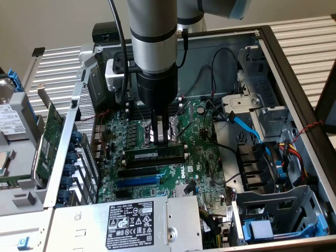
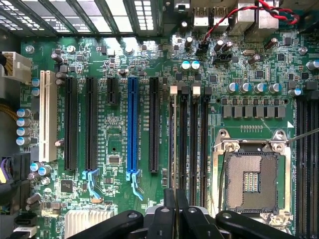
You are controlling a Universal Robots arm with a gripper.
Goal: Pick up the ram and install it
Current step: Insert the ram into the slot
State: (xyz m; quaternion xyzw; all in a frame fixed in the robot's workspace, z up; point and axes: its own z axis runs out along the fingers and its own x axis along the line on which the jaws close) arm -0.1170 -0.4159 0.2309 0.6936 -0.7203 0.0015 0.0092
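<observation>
Green board with black chips and a pale label on its face, the ram [image 1: 155, 155] is held upright just above the memory slot nearest the black expansion slot [image 1: 142, 170]. That slot is on the motherboard [image 1: 178, 176] inside the open computer case [image 1: 210, 42]. In the wrist view the ram reads as a thin line running along that slot. Three empty memory slots [image 2: 194, 144] lie just beside it, with the bare processor socket [image 2: 250, 174] beyond them. The jaws are drawn narrow, nearly together, with their tips at the middle of the ram's top edge. They pinch it, but I cannot tell whether the white end clip [image 2: 173, 90] is open.

The likeliest trouble is uneven seating, since a push at the middle alone may leave one end high. If the notch is off, force would bow the stick or strain the slot. The top edge is thin, so the tips could slide off onto the neighbouring slots
</observation>
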